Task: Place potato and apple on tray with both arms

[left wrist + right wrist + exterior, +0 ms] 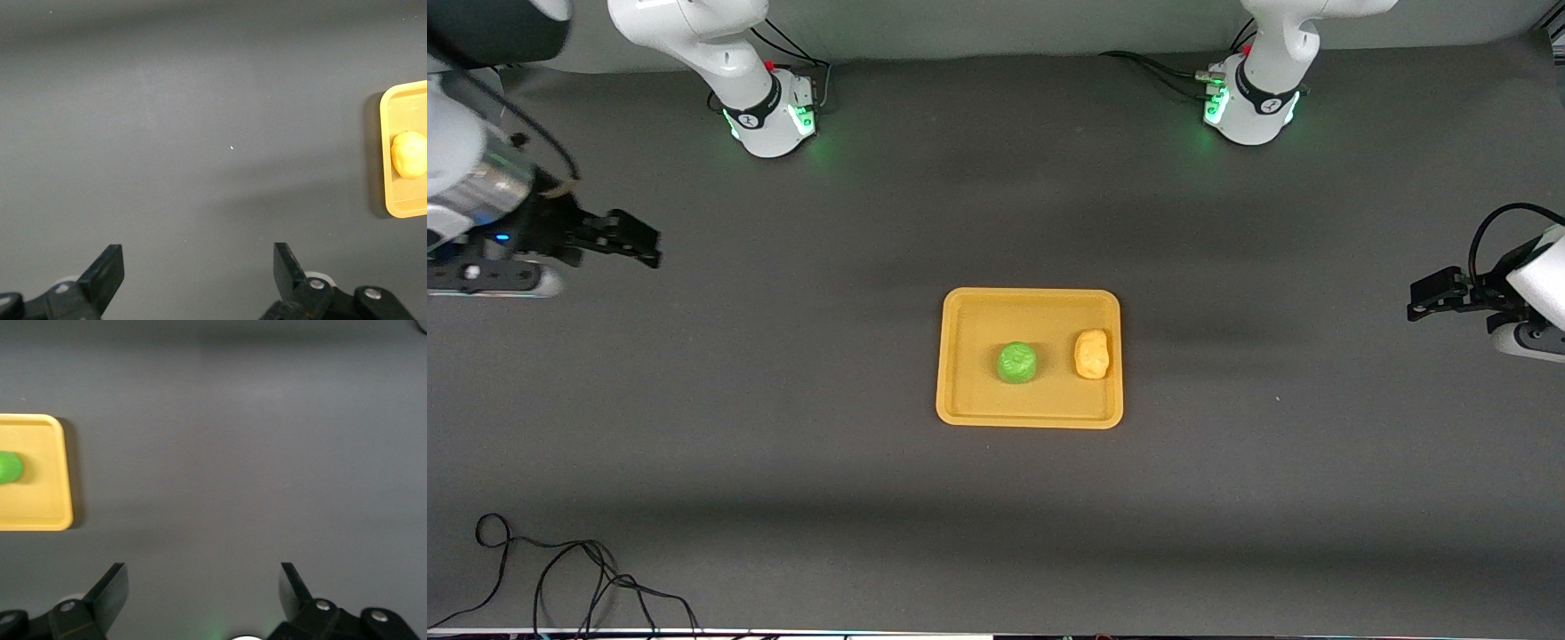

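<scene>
The left gripper (1416,300) hangs in the air at its end of the table, fingers wide apart. The right gripper (645,247) hangs at its own end, fingers wide apart too.

- Tray (1029,418), orange-yellow: 1
- Apple (1016,363), green: 1
- Potato (1092,354), yellow-orange: 1
- Robot arms: 4
- Grippers: 2, the left gripper (1430,298) and the right gripper (627,238)
- Loose black cable (569,578): 1

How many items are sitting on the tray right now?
2. The apple lies on the tray near its middle; the potato lies beside it, toward the left arm's end. Nothing looks hidden.
</scene>
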`<act>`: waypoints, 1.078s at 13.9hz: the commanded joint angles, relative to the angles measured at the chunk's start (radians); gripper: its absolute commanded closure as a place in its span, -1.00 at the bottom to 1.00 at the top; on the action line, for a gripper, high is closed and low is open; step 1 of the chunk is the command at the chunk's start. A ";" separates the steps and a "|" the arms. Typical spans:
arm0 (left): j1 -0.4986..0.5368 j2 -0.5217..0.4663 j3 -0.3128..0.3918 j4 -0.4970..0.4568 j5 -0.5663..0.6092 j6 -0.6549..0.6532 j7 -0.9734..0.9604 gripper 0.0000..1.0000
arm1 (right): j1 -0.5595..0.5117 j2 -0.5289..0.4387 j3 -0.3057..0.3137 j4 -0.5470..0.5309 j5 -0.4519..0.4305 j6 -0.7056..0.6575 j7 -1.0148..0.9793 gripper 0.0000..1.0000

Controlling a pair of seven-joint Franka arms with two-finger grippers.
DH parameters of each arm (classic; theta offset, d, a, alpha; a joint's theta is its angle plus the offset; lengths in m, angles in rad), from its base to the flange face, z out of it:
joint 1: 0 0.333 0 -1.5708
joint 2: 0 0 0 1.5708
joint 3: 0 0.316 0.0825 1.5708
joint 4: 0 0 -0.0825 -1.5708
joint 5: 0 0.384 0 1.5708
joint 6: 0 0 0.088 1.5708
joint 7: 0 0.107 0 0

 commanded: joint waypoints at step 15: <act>0.020 -0.020 0.004 -0.015 0.034 -0.030 0.063 -1.00 | -0.131 -0.024 -0.018 -0.080 0.007 0.047 -0.174 -1.00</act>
